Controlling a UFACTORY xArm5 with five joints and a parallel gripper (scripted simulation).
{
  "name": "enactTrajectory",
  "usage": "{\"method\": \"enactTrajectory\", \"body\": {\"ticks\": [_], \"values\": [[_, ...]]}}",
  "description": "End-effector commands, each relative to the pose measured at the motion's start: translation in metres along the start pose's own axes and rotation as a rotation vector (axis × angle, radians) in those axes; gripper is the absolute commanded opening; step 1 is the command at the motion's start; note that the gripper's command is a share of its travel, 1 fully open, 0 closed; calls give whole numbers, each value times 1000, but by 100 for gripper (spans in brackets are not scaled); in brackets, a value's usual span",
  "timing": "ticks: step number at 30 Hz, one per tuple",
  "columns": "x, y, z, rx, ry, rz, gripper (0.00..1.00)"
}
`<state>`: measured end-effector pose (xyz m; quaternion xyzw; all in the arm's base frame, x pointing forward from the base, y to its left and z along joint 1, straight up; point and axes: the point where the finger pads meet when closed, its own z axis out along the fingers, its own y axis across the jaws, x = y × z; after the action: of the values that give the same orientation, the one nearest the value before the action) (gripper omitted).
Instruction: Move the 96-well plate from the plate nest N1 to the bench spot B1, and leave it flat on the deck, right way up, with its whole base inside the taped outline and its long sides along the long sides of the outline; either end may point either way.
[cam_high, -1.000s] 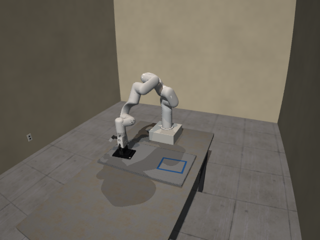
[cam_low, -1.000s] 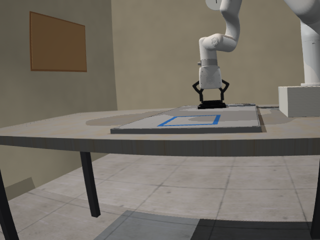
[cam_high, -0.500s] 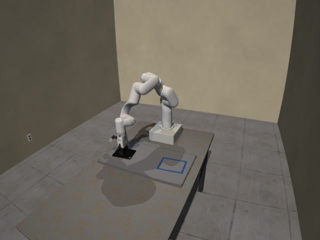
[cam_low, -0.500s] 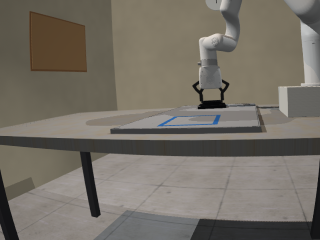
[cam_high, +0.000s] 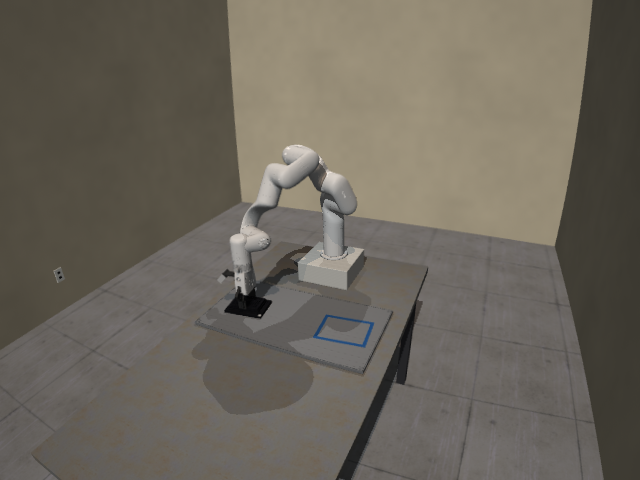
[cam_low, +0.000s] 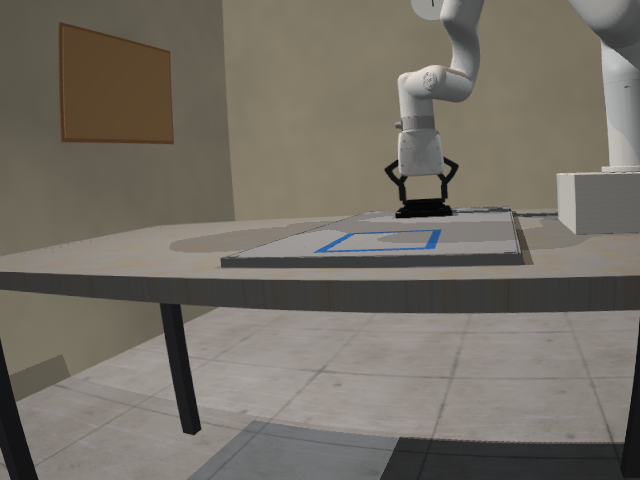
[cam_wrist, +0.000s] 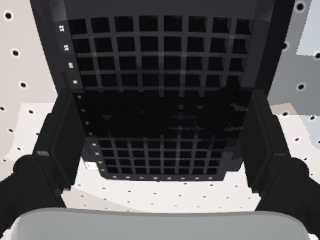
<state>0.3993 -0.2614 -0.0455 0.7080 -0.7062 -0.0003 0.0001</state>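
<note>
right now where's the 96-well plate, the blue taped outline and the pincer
96-well plate (cam_wrist: 160, 60), wrist view, on its well grid.
blue taped outline (cam_high: 340, 343), top view, on its near tape edge.
pincer (cam_low: 422, 198), exterior view, midway between the fingertips, shut on the plate's sides.

You will find no text, label, brand or number that can be read in any view: the round emblem on the gripper housing (cam_low: 419, 157) is too blurred to make out, and the small pale marks along the 96-well plate (cam_wrist: 160, 74) rim are illegible.
</note>
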Motion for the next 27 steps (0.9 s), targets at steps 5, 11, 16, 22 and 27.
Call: {"method": "enactTrajectory", "body": {"ticks": [5,11,16,22,27], "values": [[1,-1,-5,3,2,0,0],[1,-1,-9,3,2,0,0],[1,-1,-12,3,2,0,0],[1,-1,-15,3,2,0,0],[1,-1,-17,3,2,0,0]]}}
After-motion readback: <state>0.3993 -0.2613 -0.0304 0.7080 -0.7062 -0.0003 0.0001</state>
